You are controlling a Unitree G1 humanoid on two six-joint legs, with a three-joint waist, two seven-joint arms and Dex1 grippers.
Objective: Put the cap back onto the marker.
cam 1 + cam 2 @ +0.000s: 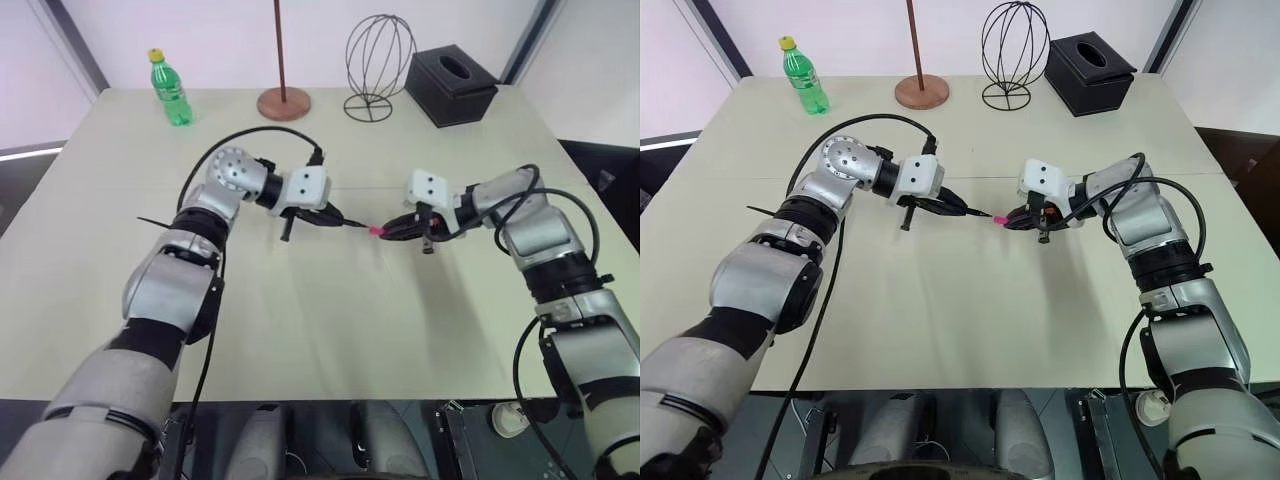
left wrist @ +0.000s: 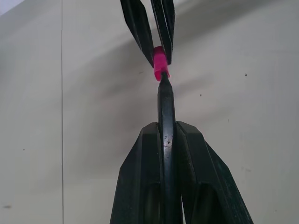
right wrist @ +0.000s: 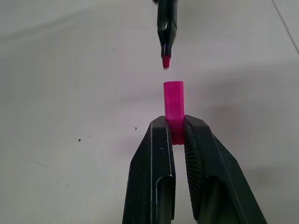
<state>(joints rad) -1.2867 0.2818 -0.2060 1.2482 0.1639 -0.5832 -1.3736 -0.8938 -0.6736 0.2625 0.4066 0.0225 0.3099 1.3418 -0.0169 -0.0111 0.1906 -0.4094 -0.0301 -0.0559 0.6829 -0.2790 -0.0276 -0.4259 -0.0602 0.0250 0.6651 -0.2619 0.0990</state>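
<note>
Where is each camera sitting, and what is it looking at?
Head cameras, left and right eye: high up, looking down over the table at the same scene; both arms show, the left tool pinching the marker, the right tool pinching the cap.
Left wrist camera: looks along its own fingers and the marker toward the cap.
Right wrist camera: looks along its fingers and the cap toward the marker's tip.
Both wrist cameras share the marker tip meeting the cap.
</note>
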